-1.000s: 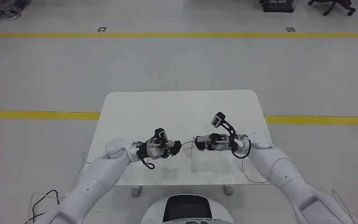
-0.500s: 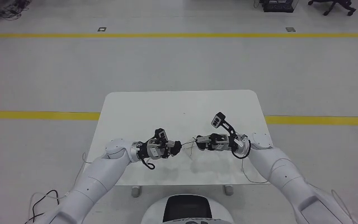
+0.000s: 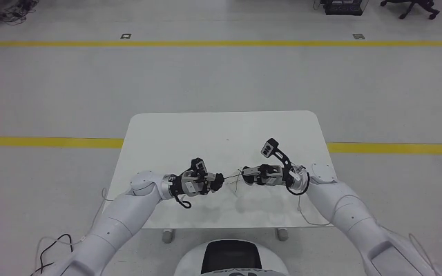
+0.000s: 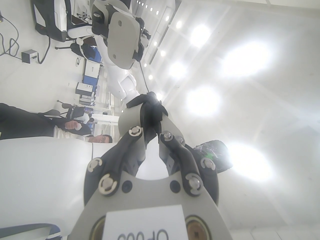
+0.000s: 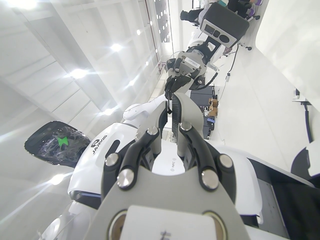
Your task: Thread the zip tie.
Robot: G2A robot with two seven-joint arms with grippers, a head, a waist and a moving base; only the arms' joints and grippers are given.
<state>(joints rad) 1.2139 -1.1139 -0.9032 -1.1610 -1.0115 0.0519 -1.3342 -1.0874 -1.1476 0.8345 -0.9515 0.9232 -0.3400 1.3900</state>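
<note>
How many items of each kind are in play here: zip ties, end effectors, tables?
Zip ties: 1, the thin black plastic zip tie
End effectors: 2, the left end effector and the right end effector
Tables: 1, the white rounded table
Total: 4

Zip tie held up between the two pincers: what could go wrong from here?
1. The zip tie is thin and hangs in the air above the table. If the left pincer or the right pincer loses its hold, the tie may drop.
2. The pincers sit close, tip to tip. A small misalignment could bend the strap rather than thread it.
</note>
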